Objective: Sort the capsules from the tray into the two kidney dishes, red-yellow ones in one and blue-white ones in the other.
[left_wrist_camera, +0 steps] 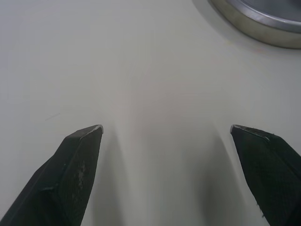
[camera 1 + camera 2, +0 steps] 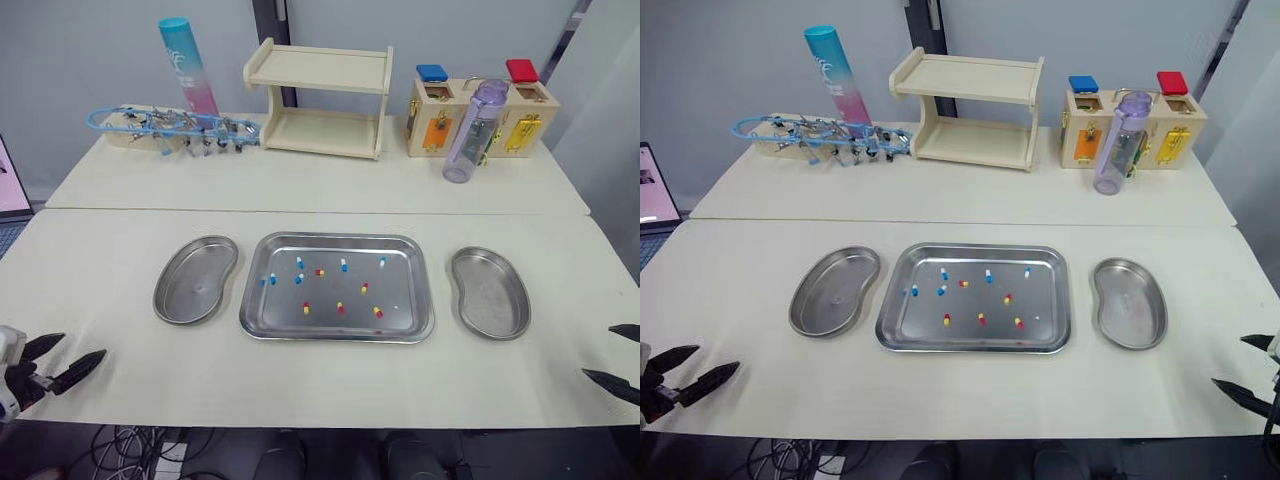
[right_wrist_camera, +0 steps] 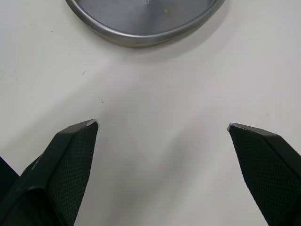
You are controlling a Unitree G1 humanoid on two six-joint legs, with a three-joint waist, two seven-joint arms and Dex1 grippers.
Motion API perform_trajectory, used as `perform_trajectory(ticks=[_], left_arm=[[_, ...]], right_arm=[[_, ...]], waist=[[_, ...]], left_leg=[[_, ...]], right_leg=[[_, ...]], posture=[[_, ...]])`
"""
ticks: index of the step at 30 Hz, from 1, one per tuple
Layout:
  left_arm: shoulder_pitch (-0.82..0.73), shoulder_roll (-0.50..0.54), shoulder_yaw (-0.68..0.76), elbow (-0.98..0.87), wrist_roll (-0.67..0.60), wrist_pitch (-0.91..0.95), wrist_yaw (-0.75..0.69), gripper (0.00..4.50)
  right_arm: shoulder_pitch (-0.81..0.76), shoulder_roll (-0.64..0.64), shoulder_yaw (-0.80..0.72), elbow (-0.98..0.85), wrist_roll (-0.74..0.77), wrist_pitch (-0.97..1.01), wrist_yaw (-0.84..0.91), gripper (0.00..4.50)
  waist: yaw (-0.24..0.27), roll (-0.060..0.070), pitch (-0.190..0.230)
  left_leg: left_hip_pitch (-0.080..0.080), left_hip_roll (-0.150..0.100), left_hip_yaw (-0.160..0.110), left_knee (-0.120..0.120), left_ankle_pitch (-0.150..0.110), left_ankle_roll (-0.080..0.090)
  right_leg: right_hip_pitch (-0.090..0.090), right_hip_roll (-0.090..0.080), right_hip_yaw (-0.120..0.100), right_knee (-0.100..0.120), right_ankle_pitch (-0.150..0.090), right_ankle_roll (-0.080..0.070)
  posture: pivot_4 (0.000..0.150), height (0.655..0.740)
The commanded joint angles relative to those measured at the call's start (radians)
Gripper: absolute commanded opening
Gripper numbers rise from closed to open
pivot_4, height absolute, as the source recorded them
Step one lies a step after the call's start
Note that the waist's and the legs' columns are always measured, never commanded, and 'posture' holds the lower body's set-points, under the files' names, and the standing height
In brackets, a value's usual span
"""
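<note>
A steel tray (image 2: 336,320) lies in the middle of the table, holding several loose capsules, some red-yellow (image 2: 340,308) and some blue-white (image 2: 299,263). An empty kidney dish (image 2: 195,279) lies to its left and another empty kidney dish (image 2: 489,292) to its right. My left gripper (image 2: 65,361) hovers open over the table's near left corner, well short of the left dish. My right gripper (image 2: 612,357) stands open at the near right edge, short of the right dish rim (image 3: 141,37). Nothing is between either pair of fingers.
Along the back of the table stand a wooden shelf (image 2: 320,98), a teal-pink tube (image 2: 187,65), a rack of blue-handled tools (image 2: 170,128), a purple bottle (image 2: 473,130) and a wooden box with coloured locks (image 2: 485,115). A laptop edge (image 2: 10,185) shows far left.
</note>
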Motion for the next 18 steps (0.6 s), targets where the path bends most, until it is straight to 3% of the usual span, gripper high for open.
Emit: perform_trajectory(ticks=[1, 9, 18], left_arm=[[0.006, 0.023, 0.006, 0.021, 0.001, -0.034, -0.016, 4.50], [0.065, 0.013, 0.019, -0.062, -0.038, -0.030, -0.114, 4.50], [0.240, -0.155, -0.053, -0.614, -0.164, 0.130, -0.096, 4.50]], right_arm=[[0.011, -0.017, -0.026, -0.020, 0.016, -0.020, -0.009, 4.46], [0.002, -0.065, -0.017, 0.043, 0.028, -0.034, 0.005, 4.46], [-0.089, -0.116, 0.040, -0.036, 0.112, 0.032, 0.028, 4.46]], waist=[[0.001, 0.000, 0.000], [0.004, 0.000, 0.000], [0.005, 0.000, 0.000]], left_leg=[[0.000, 0.000, 0.000, 0.000, 0.000, 0.000], [0.000, 0.000, 0.000, 0.000, 0.000, 0.000], [0.001, 0.000, 0.000, 0.000, 0.000, 0.000]], right_leg=[[0.000, 0.000, 0.000, 0.000, 0.000, 0.000], [0.000, 0.000, 0.000, 0.000, 0.000, 0.000], [0.004, 0.000, 0.001, -0.001, 0.000, 0.000]], posture=[[0.150, 0.7400], [0.150, 0.7400], [0.150, 0.7400]])
